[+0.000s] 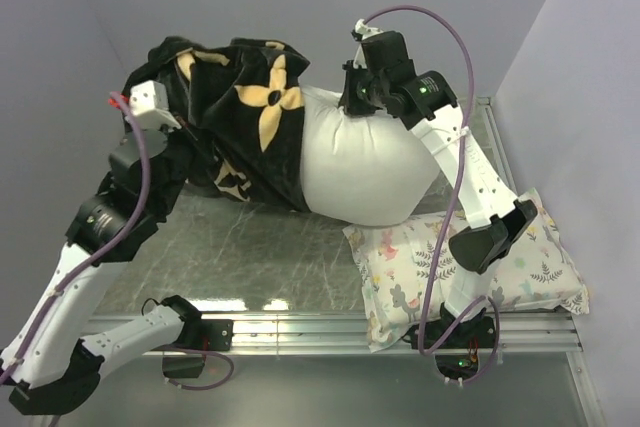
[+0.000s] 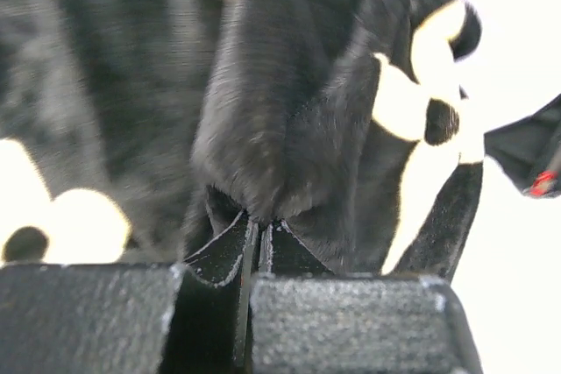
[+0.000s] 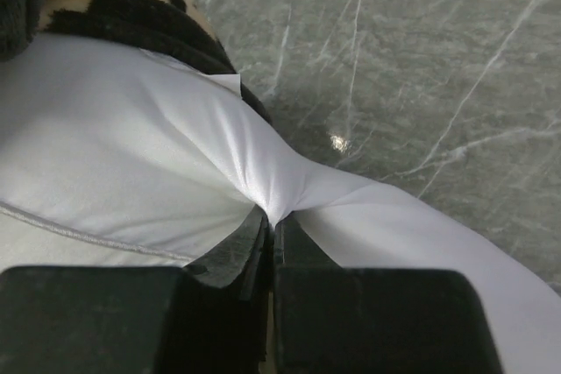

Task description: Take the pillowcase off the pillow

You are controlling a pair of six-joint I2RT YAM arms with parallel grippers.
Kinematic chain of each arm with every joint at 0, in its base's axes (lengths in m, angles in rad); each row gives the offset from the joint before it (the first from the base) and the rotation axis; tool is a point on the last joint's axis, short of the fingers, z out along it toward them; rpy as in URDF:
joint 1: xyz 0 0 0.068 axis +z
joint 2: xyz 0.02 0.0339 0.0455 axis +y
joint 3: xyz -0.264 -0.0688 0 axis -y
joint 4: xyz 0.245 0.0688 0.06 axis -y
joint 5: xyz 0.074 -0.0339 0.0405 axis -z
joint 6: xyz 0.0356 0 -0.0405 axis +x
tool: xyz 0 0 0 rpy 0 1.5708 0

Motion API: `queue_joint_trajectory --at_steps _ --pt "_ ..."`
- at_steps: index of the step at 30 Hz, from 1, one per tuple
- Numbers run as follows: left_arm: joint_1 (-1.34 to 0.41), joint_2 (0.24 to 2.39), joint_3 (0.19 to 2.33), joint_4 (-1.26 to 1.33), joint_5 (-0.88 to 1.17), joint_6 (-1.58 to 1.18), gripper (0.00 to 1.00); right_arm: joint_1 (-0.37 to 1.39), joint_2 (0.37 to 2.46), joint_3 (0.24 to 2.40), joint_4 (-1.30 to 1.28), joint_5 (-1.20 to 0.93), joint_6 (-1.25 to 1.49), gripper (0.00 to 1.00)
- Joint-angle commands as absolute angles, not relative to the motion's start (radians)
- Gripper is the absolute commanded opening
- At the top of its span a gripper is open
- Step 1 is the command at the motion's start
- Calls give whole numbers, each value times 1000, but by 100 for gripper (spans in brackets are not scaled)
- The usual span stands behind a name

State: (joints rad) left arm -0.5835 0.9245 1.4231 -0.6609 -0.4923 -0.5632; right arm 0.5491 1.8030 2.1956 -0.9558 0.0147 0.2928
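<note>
My L gripper (image 2: 259, 227) clamps a pillowcase (image 1: 235, 112) fold; R gripper (image 3: 273, 216) nips the pillow (image 1: 365, 172), its end toward the L gripper inside the case. Printed pillow (image 1: 525, 277) lies on the table (image 1: 250, 247), nearer me than my R gripper.

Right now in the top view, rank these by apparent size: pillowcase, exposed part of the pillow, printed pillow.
1. pillowcase and printed pillow: about alike, not ranked; the right arm hides part of the printed one.
2. exposed pillow: smallest.

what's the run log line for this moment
left gripper: shut on pillowcase | right gripper: shut on pillow | pillow partly uncovered
</note>
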Motion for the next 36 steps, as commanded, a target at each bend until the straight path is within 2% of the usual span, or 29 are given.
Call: queue_joint_trajectory --at_steps 1,2,4,5,8,11,18,21,24,28,36 --pt "-597 963 1352 -600 -469 -594 0 561 1795 2198 -850 28 264 0" --pt "-604 974 1315 -588 -471 -615 0 564 1816 2216 -859 22 264 2" --pt "-621 986 1293 -558 -488 -637 0 568 1896 2287 -906 14 255 12" --pt "-632 1005 1283 -555 -498 -646 0 575 1914 2299 -914 21 250 29" --pt "-632 1038 1256 -548 -558 -661 0 589 1902 2226 -858 55 247 57" --pt "-632 1080 1247 -531 -565 -670 0 603 1818 2126 -773 112 253 68" --pt "-626 1221 1295 -496 -549 -666 0 629 1603 1993 -706 222 239 77" --pt "-600 1268 1312 -485 -529 -650 0 655 1502 1821 -646 239 238 81" --pt "-558 1282 1305 -482 -506 -643 0 670 1447 1563 -528 242 239 84" --pt "-508 1246 1253 -468 -463 -631 0 670 1514 1436 -427 215 241 86" --pt "-431 1223 1190 -483 -404 -594 0 675 1755 1457 -396 230 293 89"
